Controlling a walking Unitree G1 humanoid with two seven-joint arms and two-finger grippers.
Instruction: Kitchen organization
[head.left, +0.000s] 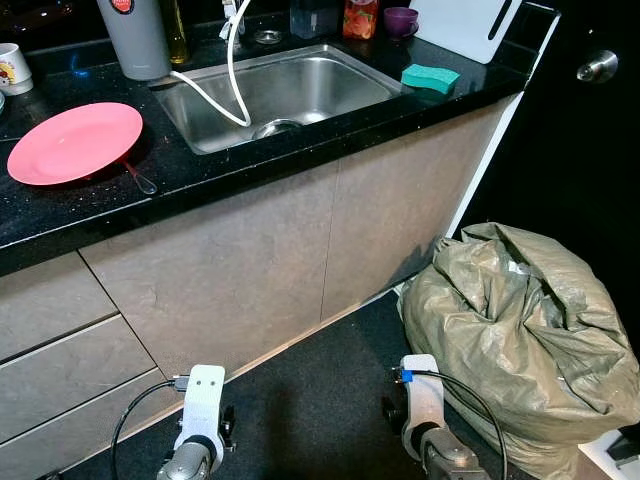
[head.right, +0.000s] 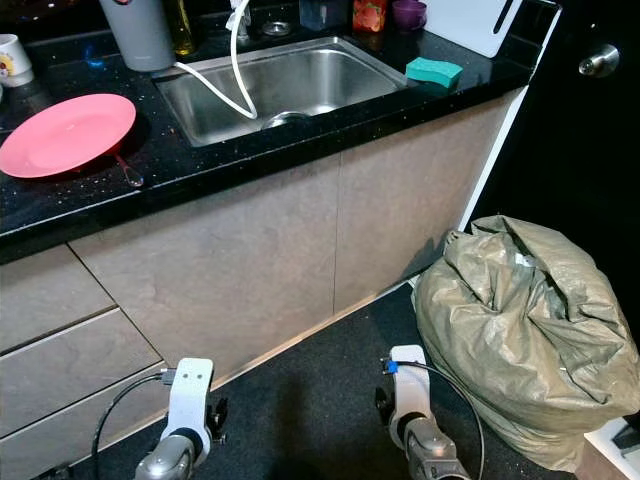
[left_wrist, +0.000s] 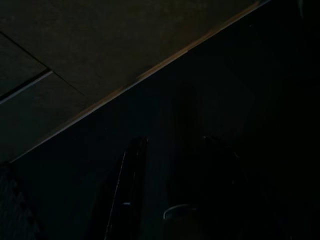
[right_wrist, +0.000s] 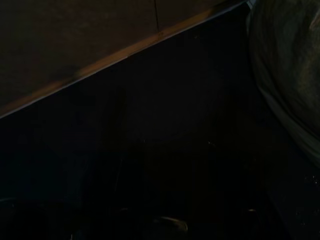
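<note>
Left eye view shows no readable writing. Both arms hang low before the cabinets; I cannot tell the state of either gripper. 1 pink plate (head.left: 75, 143) lies on the black desk (head.left: 250, 160), beside the sink (head.left: 330, 85).

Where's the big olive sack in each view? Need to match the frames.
Left eye view: sack at lower right, on the dark floor beside the cabinet's end.
Right eye view: same sack at lower right, same spot on the floor.
Left wrist view: very dark; cabinet front and floor can be made out, no sack.
Right wrist view: sack along the right edge, dim.
Shared landmark: the pale strip at the cabinet's foot.
</note>
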